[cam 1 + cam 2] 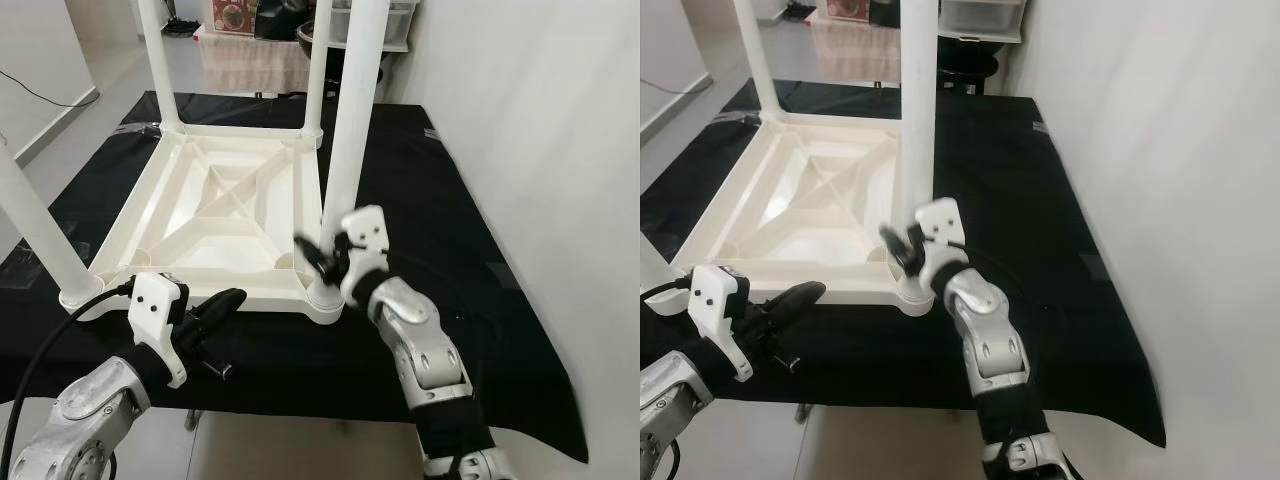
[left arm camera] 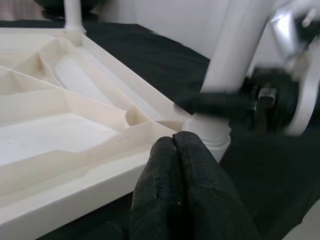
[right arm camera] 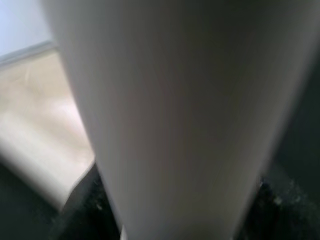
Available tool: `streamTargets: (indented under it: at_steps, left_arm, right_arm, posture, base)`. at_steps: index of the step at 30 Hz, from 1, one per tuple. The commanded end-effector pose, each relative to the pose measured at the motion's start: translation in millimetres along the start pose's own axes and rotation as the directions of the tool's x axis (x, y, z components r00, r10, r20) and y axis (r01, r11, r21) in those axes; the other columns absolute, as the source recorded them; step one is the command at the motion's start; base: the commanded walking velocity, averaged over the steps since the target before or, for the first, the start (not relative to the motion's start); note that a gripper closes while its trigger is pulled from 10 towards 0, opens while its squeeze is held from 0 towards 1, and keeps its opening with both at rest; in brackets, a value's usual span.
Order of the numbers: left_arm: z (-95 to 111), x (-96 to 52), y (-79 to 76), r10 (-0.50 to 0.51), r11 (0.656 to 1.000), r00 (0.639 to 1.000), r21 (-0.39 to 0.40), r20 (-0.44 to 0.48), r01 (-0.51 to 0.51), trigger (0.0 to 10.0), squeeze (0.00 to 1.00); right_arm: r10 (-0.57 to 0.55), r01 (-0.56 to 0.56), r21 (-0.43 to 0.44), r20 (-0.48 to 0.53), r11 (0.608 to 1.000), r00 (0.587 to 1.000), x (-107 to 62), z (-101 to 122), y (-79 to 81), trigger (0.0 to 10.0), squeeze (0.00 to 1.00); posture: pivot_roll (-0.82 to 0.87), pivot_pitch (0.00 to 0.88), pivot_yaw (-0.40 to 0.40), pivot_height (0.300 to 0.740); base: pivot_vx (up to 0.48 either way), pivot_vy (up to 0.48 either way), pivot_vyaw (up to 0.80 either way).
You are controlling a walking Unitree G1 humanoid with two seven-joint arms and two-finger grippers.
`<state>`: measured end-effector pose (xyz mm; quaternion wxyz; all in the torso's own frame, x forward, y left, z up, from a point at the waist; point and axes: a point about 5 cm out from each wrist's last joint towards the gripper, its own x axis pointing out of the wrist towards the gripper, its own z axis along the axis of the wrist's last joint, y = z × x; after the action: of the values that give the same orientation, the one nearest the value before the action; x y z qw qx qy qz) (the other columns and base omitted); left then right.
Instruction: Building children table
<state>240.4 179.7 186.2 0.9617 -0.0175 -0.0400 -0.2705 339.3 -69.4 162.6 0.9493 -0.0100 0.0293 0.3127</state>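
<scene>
Table (image 1: 215, 215) upside down on black cloth (image 1: 470, 250): light, stiff, smooth plastic.
Right gripper (image 1: 322, 257) reaches open around near leg (image 1: 345, 150) low by its socket; left gripper (image 1: 222, 303), fingers pressed together, hovers beside the rim.

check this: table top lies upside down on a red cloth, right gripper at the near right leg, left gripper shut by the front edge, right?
Not quite: the cloth is black, as the left eye view shows. The table top does lie upside down, the right gripper at the near right leg, the left gripper shut by the front edge.
</scene>
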Motion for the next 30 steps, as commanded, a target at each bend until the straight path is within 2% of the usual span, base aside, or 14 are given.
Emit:
streamTargets:
  at_steps: [1, 4, 5, 6, 7, 8, 9, 10, 11, 18, 19, 21, 22, 30]
  left_arm:
    - [-3.6, 0.6, -3.2, -0.008, 1.0, 1.0, -0.003, -0.012, 0.008, 10.0, 0.0]
    - [-3.2, 0.5, -5.3, -0.012, 1.0, 1.0, -0.007, -0.01, 0.012, 10.0, 0.0]
    - [-3.3, 0.3, -5.5, -0.013, 1.0, 1.0, -0.007, -0.01, 0.013, 10.0, 0.0]
    - [-3.4, -0.1, -5.8, -0.014, 1.0, 1.0, -0.007, -0.01, 0.014, 10.0, 0.0]
    - [-3.5, -0.4, -6.1, -0.014, 1.0, 1.0, -0.008, -0.01, 0.014, 10.0, 0.0]
    - [-3.5, -0.4, -6.1, -0.014, 1.0, 1.0, -0.008, -0.01, 0.014, 10.0, 0.0]
    - [-3.5, -0.5, -6.4, -0.015, 1.0, 1.0, -0.009, -0.01, 0.015, 10.0, 0.0]
    - [-3.5, -1.2, -7.3, -0.016, 1.0, 1.0, -0.01, -0.01, 0.016, 10.0, 0.0]
    - [-3.5, -1.3, -7.5, -0.016, 1.0, 1.0, -0.01, -0.01, 0.016, 10.0, 0.0]
    - [-3.4, -3.8, -9.1, -0.014, 1.0, 1.0, -0.011, -0.013, 0.014, 10.0, 0.0]
    - [-3.4, -4.1, -9.6, -0.014, 1.0, 1.0, -0.011, -0.013, 0.014, 10.0, 0.0]
    - [-3.4, -4.3, -10.0, -0.014, 1.0, 1.0, -0.012, -0.013, 0.014, 10.0, 0.0]
    - [-3.5, -4.5, -10.4, -0.015, 1.0, 1.0, -0.012, -0.013, 0.015, 10.0, 0.0]
    - [-4.0, -4.3, -12.3, -0.016, 1.0, 1.0, -0.016, -0.011, 0.016, 10.0, 0.0]
  right_arm:
    - [0.086, -0.087, 0.027, 0.036, 0.996, 0.996, 3.7, 9.9, 1.7, 10.0, 1.0]
    - [0.341, -0.338, -0.042, 0.1, 0.94, 0.935, -1.2, 34.7, -8.8, 10.0, 1.0]
    - [0.396, -0.389, -0.084, 0.089, 0.917, 0.914, -3.0, 38.9, -11.2, 10.0, 0.61]
    - [0.463, -0.451, -0.132, 0.075, 0.883, 0.883, -5.1, 43.4, -13.6, 10.0, 0.61]
    - [0.503, -0.489, -0.164, 0.057, 0.857, 0.862, -5.9, 46.9, -17.2, 10.0, 0.38]
    - [0.503, -0.489, -0.164, 0.057, 0.857, 0.862, -5.9, 46.9, -17.2, 10.0, 0.38]
    - [0.527, -0.515, -0.168, 0.041, 0.841, 0.849, -5.3, 50.1, -21.7, 10.0, 0.0]
    - [0.589, -0.577, -0.182, 0.015, 0.796, 0.808, -3.0, 58.7, -29.4, 10.0, 0.0]
    - [0.604, -0.592, -0.184, 0.009, 0.785, 0.797, -2.6, 60.8, -31.0, 10.0, 0.0]
    - [0.648, -0.645, -0.128, -0.016, 0.754, 0.761, 10.5, 77.4, -40.7, 10.0, 0.0]
    - [0.65, -0.647, -0.119, -0.014, 0.753, 0.76, 11.0, 78.2, -42.4, 3.4, 0.0]
    - [0.651, -0.648, -0.116, -0.014, 0.752, 0.759, 11.1, 78.5, -43.4, 3.4, 0.0]
    - [0.658, -0.655, -0.097, -0.007, 0.749, 0.753, 10.3, 78.3, -44.7, 0.0, 0.0]
    - [0.671, -0.67, -0.056, 0.003, 0.74, 0.741, 1.2, 72.4, -57.7, 0.0, 0.0]
  posture:
    - [0.05, 0.168, -0.098, 0.74]
    - [0.06, 0.171, -0.105, 0.74]
    - [0.06, 0.173, -0.106, 0.74]
    - [0.06, 0.172, -0.107, 0.74]
    - [0.07, 0.173, -0.108, 0.74]
    - [0.07, 0.173, -0.108, 0.74]
    - [0.07, 0.173, -0.108, 0.74]
    - [0.08, 0.174, -0.113, 0.74]
    - [0.08, 0.174, -0.113, 0.74]
    - [0.09, 0.18, -0.121, 0.74]
    - [0.1, 0.181, -0.123, 0.74]
    - [0.1, 0.181, -0.123, 0.74]
    - [0.1, 0.182, -0.124, 0.74]
    - [0.09, 0.176, -0.123, 0.74]
  base:
    - [0.0, 0.0, 0.0]
    - [0.0, 0.0, 0.0]
    - [0.0, 0.0, 0.0]
    - [0.0, 0.0, 0.0]
    - [0.0, 0.0, 0.0]
    - [0.0, 0.0, 0.0]
    - [0.0, 0.0, 0.0]
    - [0.0, 0.0, 0.0]
    - [0.0, 0.0, 0.0]
    - [0.0, 0.0, 0.0]
    - [0.0, 0.0, 0.0]
    - [0.0, 0.0, 0.0]
    - [0.0, 0.0, 0.0]
    - [0.0, 0.0, 0.0]
